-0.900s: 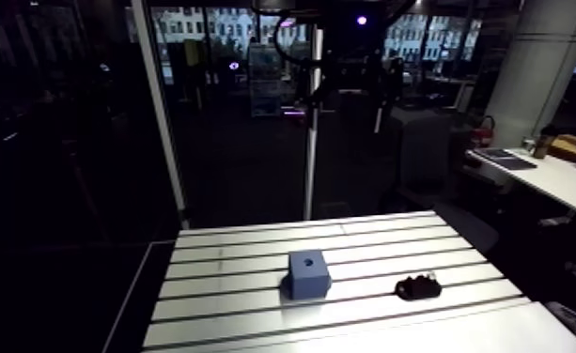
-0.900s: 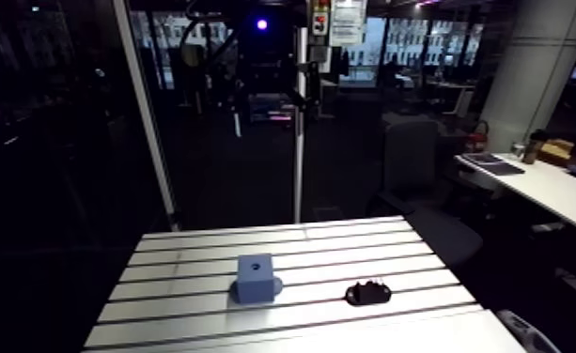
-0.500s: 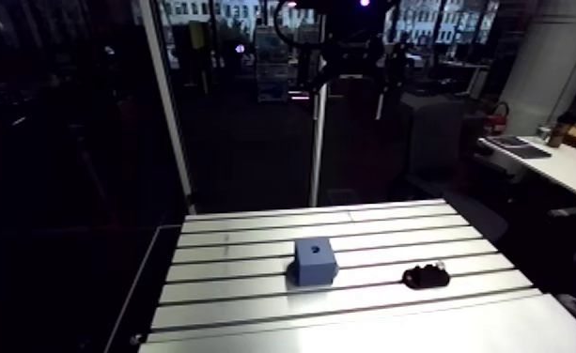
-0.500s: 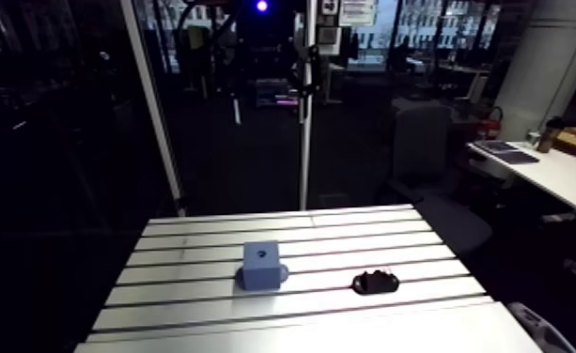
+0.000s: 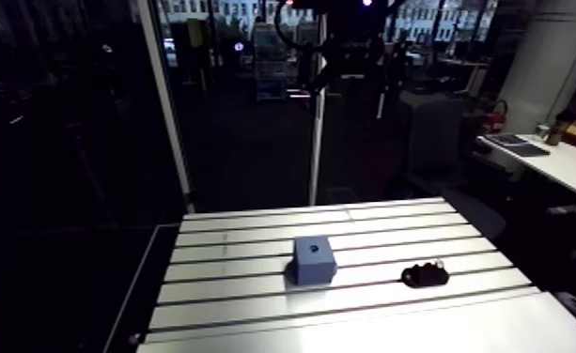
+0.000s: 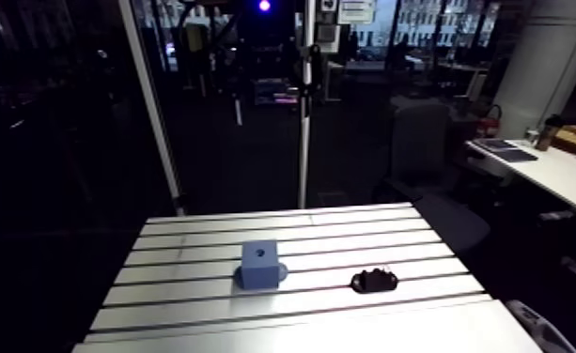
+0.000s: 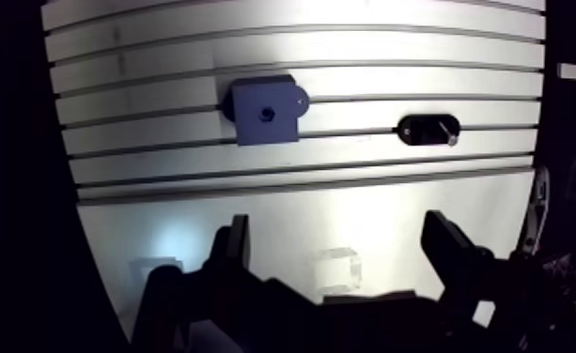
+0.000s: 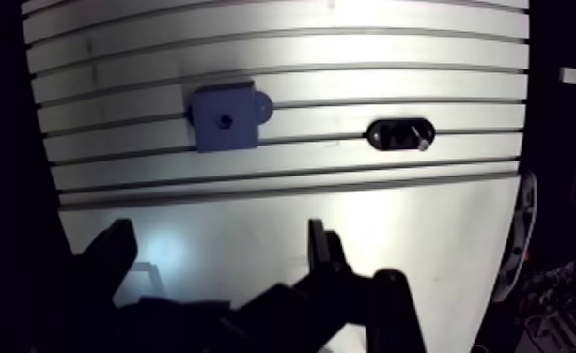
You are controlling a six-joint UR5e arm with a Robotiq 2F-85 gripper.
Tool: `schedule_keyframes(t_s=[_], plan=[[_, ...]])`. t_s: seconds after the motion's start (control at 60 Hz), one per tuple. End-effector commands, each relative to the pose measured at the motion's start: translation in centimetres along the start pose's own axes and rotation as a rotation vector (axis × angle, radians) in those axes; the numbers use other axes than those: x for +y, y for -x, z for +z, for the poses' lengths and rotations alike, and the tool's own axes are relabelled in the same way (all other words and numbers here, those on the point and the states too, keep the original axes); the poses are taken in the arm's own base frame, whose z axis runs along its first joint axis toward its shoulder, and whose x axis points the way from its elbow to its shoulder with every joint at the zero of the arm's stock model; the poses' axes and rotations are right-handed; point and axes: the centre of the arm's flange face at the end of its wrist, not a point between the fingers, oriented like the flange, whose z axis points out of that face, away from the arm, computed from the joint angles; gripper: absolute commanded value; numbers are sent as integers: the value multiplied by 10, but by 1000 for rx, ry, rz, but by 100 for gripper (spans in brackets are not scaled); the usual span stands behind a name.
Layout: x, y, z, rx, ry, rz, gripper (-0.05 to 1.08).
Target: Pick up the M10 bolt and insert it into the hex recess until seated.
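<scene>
Jaws stand wide and empty; we see the gripper (image 7: 336, 235) above the near table (image 7: 366, 42). Bolt (image 7: 446, 136) lies in a black cradle (image 7: 413, 128), right of the blue block (image 7: 265, 111), apart from it.

1. Blue block (image 7: 266, 111): no legible text or number (its top face shows only a small hole).
2. Dark holder (image 7: 428, 130): no readable marking.
3. Table (image 7: 395, 56): no label legible on its slotted surface.
</scene>
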Motion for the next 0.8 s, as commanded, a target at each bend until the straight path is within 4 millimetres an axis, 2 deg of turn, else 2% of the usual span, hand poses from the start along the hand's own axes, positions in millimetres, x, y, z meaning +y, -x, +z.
schedule_keyframes(t_s=[0.017,0.033,0.05,0.067,0.083,0.1,0.25,0.267,0.35,0.417,0.6,0.667,0.8], plan=[[48,-6,6,10,3,-37,1],[62,-7,6,18,2,-22,1],[62,-7,6,18,2,-22,1],[74,-8,9,19,0,-15,1],[74,-8,9,19,0,-15,1],[84,-7,11,21,-1,-19,1],[104,-9,24,22,1,-82,1],[112,-9,27,28,3,-85,1],[127,-10,34,39,9,-76,1],[153,-6,47,42,8,-54,1],[170,-5,85,16,-1,-104,1],[185,-5,104,10,-5,-93,1],[202,-9,128,-19,-19,-68,1]])
